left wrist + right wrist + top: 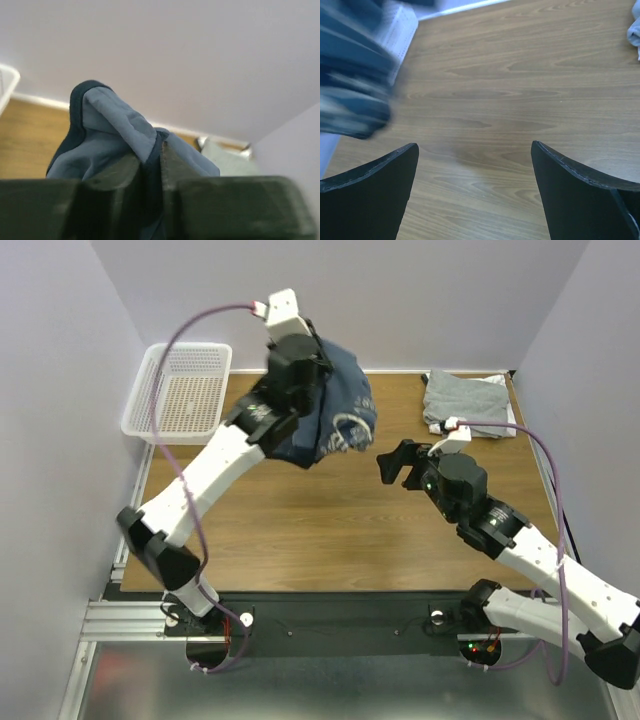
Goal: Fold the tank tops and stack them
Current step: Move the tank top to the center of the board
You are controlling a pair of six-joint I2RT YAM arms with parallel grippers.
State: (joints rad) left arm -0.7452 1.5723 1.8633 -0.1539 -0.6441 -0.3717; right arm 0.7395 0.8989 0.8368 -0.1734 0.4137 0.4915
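1 wooden worktop [330, 530] fills the top view, with 2 white arms rising from its 6 o'clock edge.

Next in size is 1 navy tank top [345, 410], lifted clear of the wood at about 12 o'clock from the worktop's middle. It is bunched into a rounded, hanging bundle with darker trim along its edges and a pale curved print on the side facing 5 o'clock, too small to read. From the left wrist its cloth is a softer slate blue, folded in ridges, with a dark band curving over the top. The right wrist camera catches it only as a dark blur at 9 o'clock.

1 white plastic mesh basket [195, 433] sits at the 10 o'clock corner, partly overhanging the edge.

1 folded light grey tank top [465, 398] lies flat at the 1 o'clock corner. A paler edge peeks out on its 7 o'clock side; whether that is a second garment I cannot tell.

That leaves 2 pincers. The left pincer [151, 155] is grasping the navy tank top, a pleat of cloth caught in the narrow slot between its 2 fingers. The right pincer [395, 462] is released, jaws spread wide above bare wood at 3 o'clock of the bundle, near it but apart.
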